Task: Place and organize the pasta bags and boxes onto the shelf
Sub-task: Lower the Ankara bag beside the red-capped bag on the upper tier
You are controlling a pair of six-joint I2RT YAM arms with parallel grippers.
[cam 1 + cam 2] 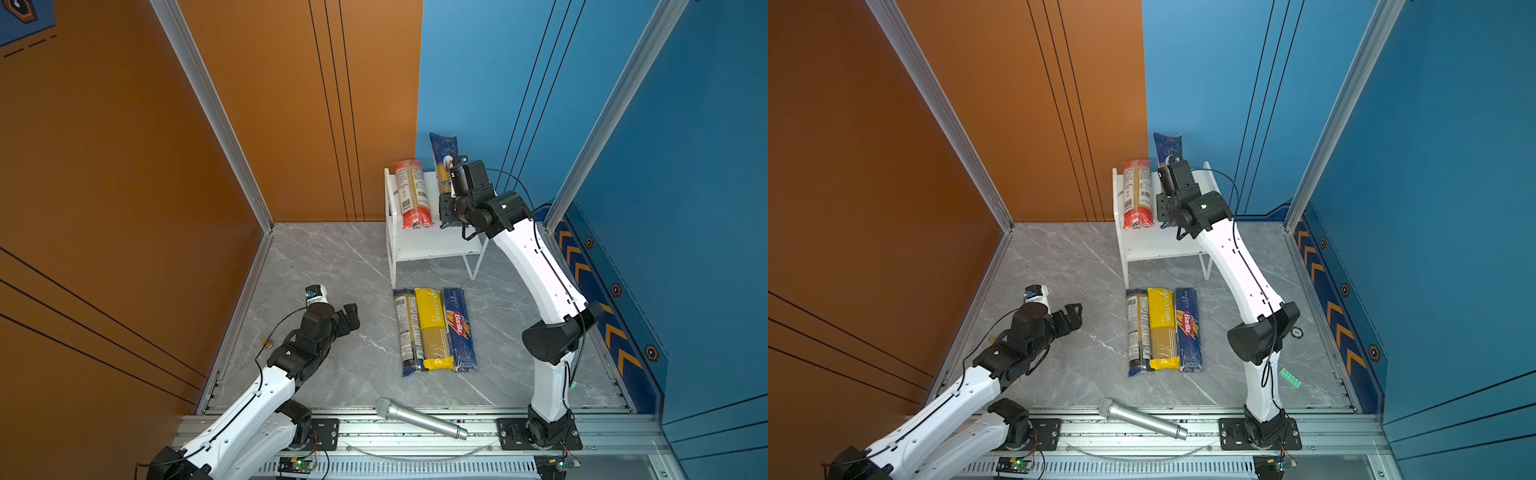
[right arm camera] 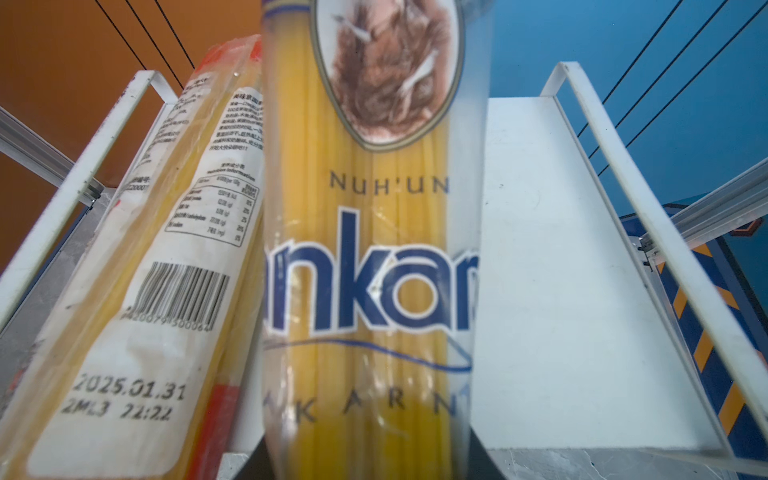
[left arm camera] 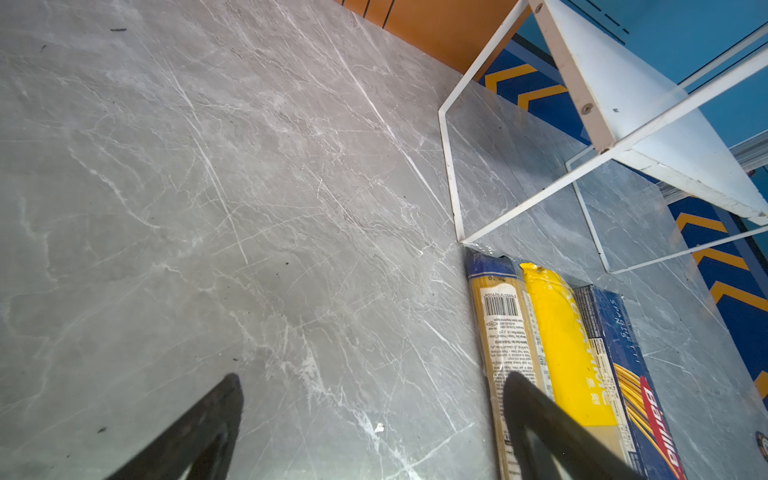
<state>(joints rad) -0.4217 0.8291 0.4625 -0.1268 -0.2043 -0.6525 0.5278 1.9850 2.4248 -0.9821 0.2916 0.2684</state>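
The white shelf (image 1: 432, 243) (image 1: 1154, 245) stands at the back near the blue wall. On its top board (image 2: 552, 270) lies the red-ended clear bag (image 1: 412, 194) (image 2: 158, 257). Beside it the yellow-navy "ankara" bag (image 1: 444, 158) (image 2: 365, 249) is tilted with its far end raised above the board. My right gripper (image 1: 446, 214) (image 2: 365, 465) is opening around that bag's near end. Three packs lie side by side on the floor in front of the shelf: a dark navy bag (image 1: 406, 332), a yellow bag (image 1: 432, 328) and the blue Barilla box (image 1: 459, 328). My left gripper (image 1: 351, 318) (image 3: 372, 378) hovers open left of them, holding nothing.
A silver microphone (image 1: 422, 418) lies on the front rail. A green block (image 1: 1289, 377) sits on the floor behind the right arm. The shelf's thin legs (image 3: 451, 183) stand just beyond the floor packs. Orange and blue walls enclose the grey marble floor (image 1: 324, 270).
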